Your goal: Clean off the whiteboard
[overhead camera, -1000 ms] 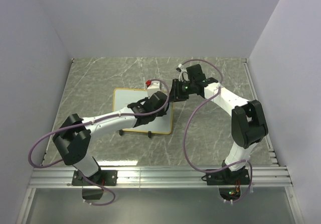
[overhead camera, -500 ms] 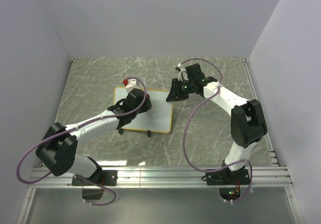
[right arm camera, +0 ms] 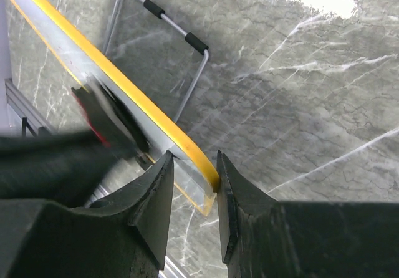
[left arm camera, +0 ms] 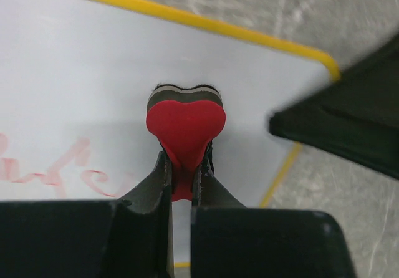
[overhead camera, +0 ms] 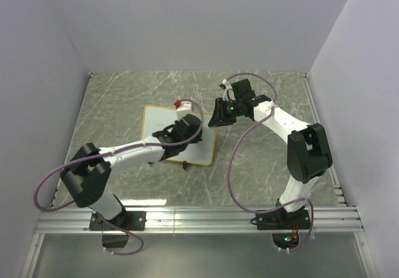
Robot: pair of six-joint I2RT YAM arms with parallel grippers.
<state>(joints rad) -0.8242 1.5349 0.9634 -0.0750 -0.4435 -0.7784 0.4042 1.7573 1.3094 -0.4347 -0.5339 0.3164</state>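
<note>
Left gripper [left arm camera: 181, 166] clamps the red eraser [left arm camera: 186, 125] tight between its fingers, with the pad pressed on the whiteboard [left arm camera: 81, 72]. Compared with half a second earlier, the eraser sits further right across the board's middle. The board stands centre-left on the marble table [overhead camera: 262, 159]. Only the left wrist view shows faint red marks [left arm camera: 56, 166]. Right gripper [right arm camera: 192, 166] pinches the board's yellow-framed corner, and only its view shows the wire stand [right arm camera: 156, 60]

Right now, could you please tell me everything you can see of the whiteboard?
The whiteboard is a white panel in a thin yellow frame with rounded corners, propped on a wire stand on the grey table. Faint red scribbles remain. The left gripper presses a red eraser on it; the right gripper pinches its corner.
</note>
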